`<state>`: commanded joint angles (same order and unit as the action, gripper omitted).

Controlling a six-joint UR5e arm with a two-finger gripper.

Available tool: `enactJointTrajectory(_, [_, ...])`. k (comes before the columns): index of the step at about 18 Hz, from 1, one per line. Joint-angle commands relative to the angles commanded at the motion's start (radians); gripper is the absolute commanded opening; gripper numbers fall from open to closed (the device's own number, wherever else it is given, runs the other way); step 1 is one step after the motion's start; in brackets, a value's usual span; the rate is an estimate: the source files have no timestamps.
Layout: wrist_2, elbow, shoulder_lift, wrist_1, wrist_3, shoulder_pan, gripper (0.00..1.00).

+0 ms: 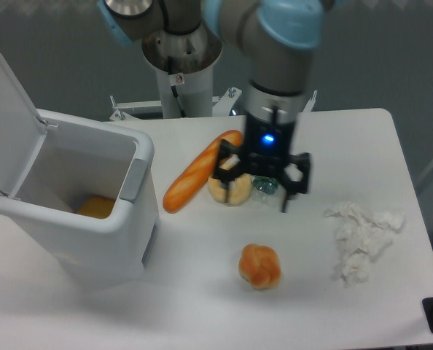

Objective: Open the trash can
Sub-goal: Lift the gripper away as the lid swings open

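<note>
White table point(391, 146) with rounded corners; dull grey-blue floor point(391, 58) beyond.

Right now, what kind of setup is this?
Probably a lab test bench, not a real kitchen: a plain white table with an opened trash can, a baguette, a bun and crumpled tissues laid out as props.
</note>
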<state>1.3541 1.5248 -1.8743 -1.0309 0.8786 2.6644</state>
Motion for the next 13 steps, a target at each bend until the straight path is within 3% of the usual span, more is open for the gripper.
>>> enactJointTrajectory(2, [0.072, -0.005, -0.04, 0.011, 0.109, 0.003, 1.0])
enactJointTrajectory(5, [0.157, -0.06, -0.143, 0.012, 0.285, -0.003, 1.0])
enactJointTrajectory(13, [0.215, -0.063, -0.2, 0.026, 0.324, -0.014, 1.0])
